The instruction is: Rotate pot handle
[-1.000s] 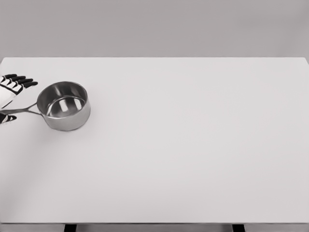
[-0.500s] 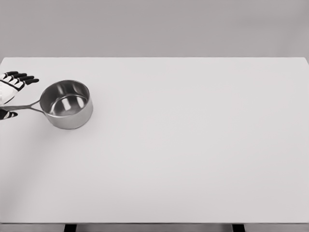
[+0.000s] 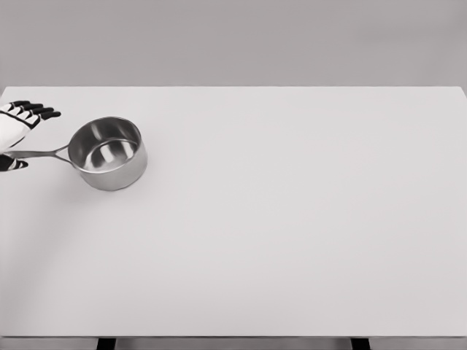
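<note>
Pot point(image 3: 109, 153): shiny steel, round, empty, upright on the white surface point(image 3: 292, 219), just right of the hand.
Handle point(image 3: 40, 154): thin, pointing left into the hand.
Left hand point(image 3: 14, 135): fingers extended above handle, thumb below; firm grip cannot be told.

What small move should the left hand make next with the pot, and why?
Probably close the fingers on the handle. The left hand sits at the handle's end with fingers extended above it, so its hold on the pot looks loose for turning.
</note>
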Robot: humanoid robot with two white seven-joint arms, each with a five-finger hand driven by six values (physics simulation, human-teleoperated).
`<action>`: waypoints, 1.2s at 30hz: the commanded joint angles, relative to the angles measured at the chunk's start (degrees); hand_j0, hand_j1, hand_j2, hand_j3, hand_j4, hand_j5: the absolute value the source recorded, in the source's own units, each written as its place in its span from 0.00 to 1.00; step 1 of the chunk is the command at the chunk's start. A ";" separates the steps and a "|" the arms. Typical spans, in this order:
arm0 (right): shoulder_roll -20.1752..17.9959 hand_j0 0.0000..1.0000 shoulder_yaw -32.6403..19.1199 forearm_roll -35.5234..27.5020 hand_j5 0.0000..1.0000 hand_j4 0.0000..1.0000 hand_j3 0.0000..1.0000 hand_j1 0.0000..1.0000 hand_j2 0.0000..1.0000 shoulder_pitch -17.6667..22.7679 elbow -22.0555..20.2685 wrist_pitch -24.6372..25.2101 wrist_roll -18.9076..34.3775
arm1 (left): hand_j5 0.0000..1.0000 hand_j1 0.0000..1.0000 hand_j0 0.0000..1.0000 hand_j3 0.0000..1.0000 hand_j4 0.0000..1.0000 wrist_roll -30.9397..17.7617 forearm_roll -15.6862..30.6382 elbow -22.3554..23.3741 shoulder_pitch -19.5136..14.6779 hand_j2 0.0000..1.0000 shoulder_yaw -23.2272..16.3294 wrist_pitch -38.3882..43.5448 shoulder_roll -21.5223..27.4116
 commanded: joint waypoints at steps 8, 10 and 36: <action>0.00 1.00 0.00 0.01 1.00 1.00 1.00 1.00 1.00 0.00 0.00 0.02 0.01 | 1.00 1.00 1.00 1.00 1.00 0.04 0.32 1.58 -1.23 1.00 -1.12 0.05 -0.12; 0.00 1.00 0.00 0.01 1.00 1.00 1.00 1.00 1.00 0.00 0.00 0.02 0.01 | 1.00 1.00 1.00 1.00 1.00 0.04 0.32 2.54 -2.37 1.00 -2.00 0.05 -0.38; 0.00 1.00 0.00 0.01 1.00 1.00 1.00 1.00 1.00 0.00 0.00 0.02 0.01 | 1.00 1.00 1.00 1.00 1.00 0.12 0.32 5.80 -5.71 1.00 -3.41 0.05 -0.64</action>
